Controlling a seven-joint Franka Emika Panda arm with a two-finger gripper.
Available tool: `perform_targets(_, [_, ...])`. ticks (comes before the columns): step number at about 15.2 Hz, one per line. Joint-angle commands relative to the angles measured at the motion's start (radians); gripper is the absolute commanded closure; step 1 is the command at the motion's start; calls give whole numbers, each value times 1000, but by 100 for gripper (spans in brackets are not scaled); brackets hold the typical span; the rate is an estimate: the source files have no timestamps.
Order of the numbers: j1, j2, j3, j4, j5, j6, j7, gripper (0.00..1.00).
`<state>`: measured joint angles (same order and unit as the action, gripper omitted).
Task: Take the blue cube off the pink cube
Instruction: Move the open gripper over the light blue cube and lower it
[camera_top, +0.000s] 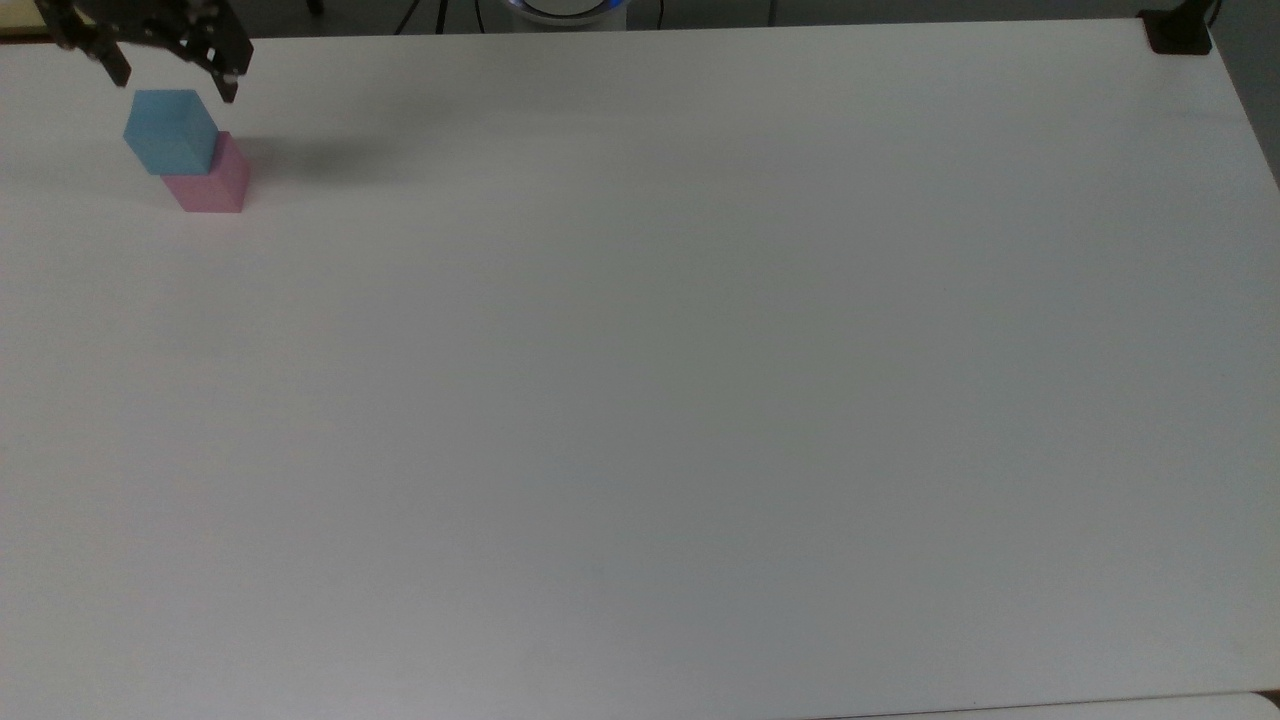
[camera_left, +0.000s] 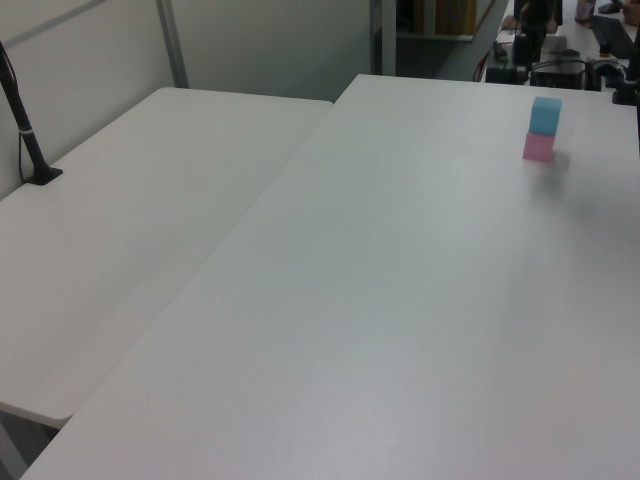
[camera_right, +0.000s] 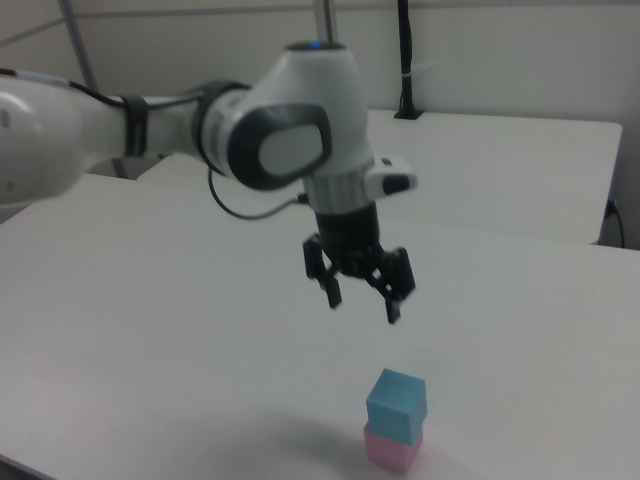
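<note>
At about 10 o'clock on the white table (camera_top: 640, 400) in the top view, the blue cube (camera_top: 170, 130) sits on the pink cube (camera_top: 212, 180), skewed and overhanging one edge. Beyond, at 11 o'clock, the gripper (camera_top: 172, 86) hangs above the stack, jaws wide, holding nothing (right view: well clear of the blue cube (camera_right: 397, 404)). Approach step, by my reading. Next move calls for centring over blue, matching its turned faces, descending, closing without nudging pink

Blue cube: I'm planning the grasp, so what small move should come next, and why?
Probably lower the open tool straight down around the blue cube. It hangs above the stack, touching nothing, and the blue cube sits on the pink cube.
</note>
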<state>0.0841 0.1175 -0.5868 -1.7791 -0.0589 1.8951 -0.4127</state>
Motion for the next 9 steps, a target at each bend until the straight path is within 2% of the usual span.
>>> perform_targets(1, [17,22,-65,-72,-12,105,-112,0])
perform_targets(6, [14,56,-102,-135,-47,173,-199,0])
perform_targets(9, [16,60,-105,-164,-53,186,-216,0])
